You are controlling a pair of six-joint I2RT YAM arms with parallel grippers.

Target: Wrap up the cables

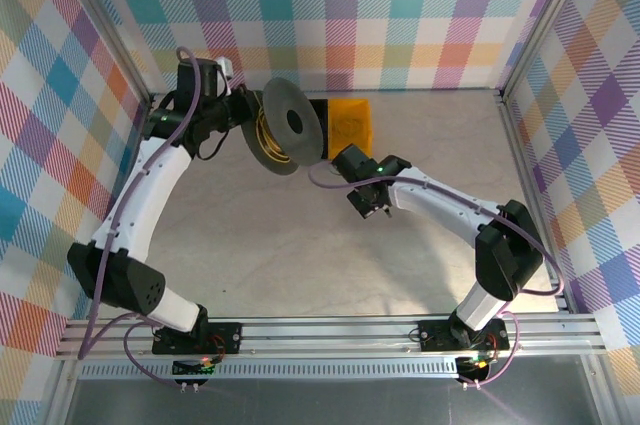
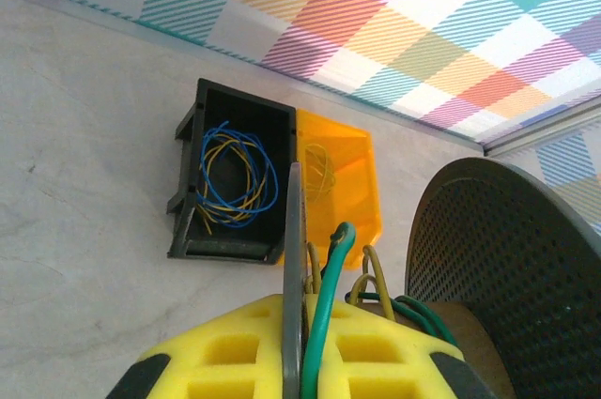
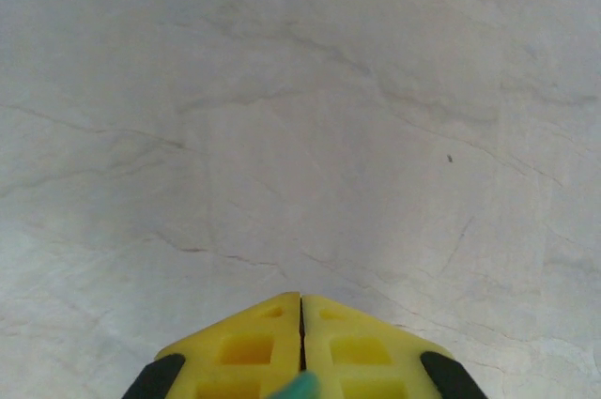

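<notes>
Clamping a thin grey flange (image 2: 292,211) seen edge-on, the left gripper (image 2: 299,310) has its yellow fingers pressed onto it. The teal-green cable (image 2: 331,263) rises out of the same gap, just right of the flange. Further right stands the black perforated spool disc (image 2: 507,268). Ahead of the fingers lies a black bin (image 2: 186,150) holding blue and yellow cable coils (image 2: 235,174), with an orange bin (image 2: 362,192) just beside it. The right gripper (image 3: 300,303) has its fingers together over the bare table (image 3: 282,89). A teal-green bit (image 3: 302,386) shows at their seam; whether it is pinched I cannot tell.
</notes>
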